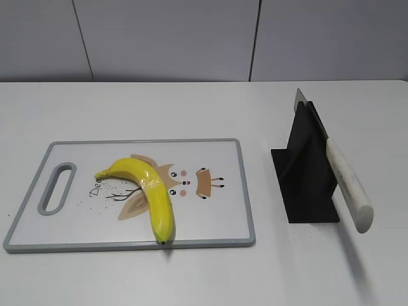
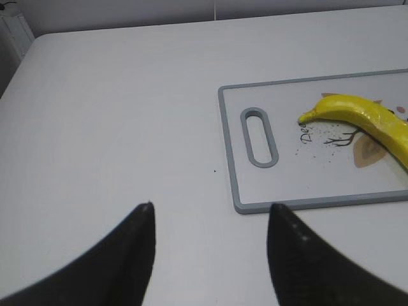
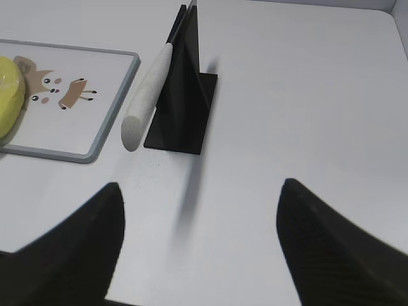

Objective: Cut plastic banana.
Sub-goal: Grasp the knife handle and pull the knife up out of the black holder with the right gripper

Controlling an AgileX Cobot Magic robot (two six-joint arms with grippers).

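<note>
The plastic banana [image 1: 152, 191] lies whole on the white cutting board [image 1: 210, 220], stem tip to the left, dark end at the board's front edge. It also shows in the left wrist view [image 2: 366, 121] and as a yellow edge in the right wrist view [image 3: 9, 89]. A knife with a pale handle [image 1: 347, 185] rests slanted in a black stand [image 1: 306, 175]; both show in the right wrist view, handle [image 3: 146, 95] and stand [image 3: 185, 95]. My left gripper [image 2: 210, 210] is open and empty over bare table left of the board [image 2: 287, 201]. My right gripper [image 3: 201, 191] is open and empty, in front of the stand. Neither gripper shows in the exterior view.
The board has a grey rim, a handle slot [image 1: 57, 188] at its left end and a cartoon print. The white table [image 1: 204, 274] reaches back to a grey panelled wall [image 1: 166, 38]. The table's right edge shows in the right wrist view [image 3: 398, 25].
</note>
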